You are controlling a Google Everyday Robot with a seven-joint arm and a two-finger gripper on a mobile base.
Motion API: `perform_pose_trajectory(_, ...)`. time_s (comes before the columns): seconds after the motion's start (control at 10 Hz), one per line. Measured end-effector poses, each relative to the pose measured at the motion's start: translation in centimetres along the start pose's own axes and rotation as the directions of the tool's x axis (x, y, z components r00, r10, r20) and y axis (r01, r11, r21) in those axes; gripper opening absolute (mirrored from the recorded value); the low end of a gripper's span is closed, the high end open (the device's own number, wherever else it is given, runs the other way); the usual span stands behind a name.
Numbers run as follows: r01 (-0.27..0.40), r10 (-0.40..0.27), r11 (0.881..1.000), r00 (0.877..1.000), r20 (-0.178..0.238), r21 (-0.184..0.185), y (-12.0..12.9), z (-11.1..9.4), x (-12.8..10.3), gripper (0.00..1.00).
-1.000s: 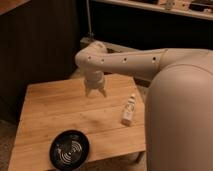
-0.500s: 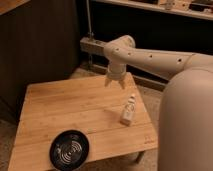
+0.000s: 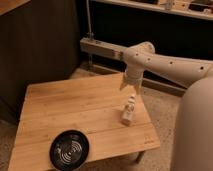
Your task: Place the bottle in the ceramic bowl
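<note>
The small white bottle [image 3: 129, 110] lies tilted on the wooden table [image 3: 75, 105] near its right edge, cap pointing away. The black ceramic bowl [image 3: 69, 149] with pale ring lines sits at the table's front edge, left of the bottle, with nothing in it. My gripper [image 3: 128, 88] hangs from the white arm [image 3: 165, 65] just above the bottle's cap end, fingers pointing down and apart, holding nothing.
The robot's white body [image 3: 195, 130] fills the right side. A dark wall and a metal post [image 3: 89, 35] stand behind the table. Speckled floor surrounds the table; the table's right edge is close to the bottle.
The arm has swung right, from over the table's middle to just above the bottle. The bottle and bowl have not moved.
</note>
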Motion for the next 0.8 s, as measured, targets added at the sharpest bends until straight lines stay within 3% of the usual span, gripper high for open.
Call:
perform_pose_trajectory(0.4, -0.03, 0.03, 1.0, 1.0, -0.002, -0.01, -3.6, 4.4, 0.6, 0.65)
perform_pose_trajectory(0.8, -0.024, 0.023, 0.999, 0.999, -0.031, -0.035, -3.6, 7.6, 1.1, 0.65)
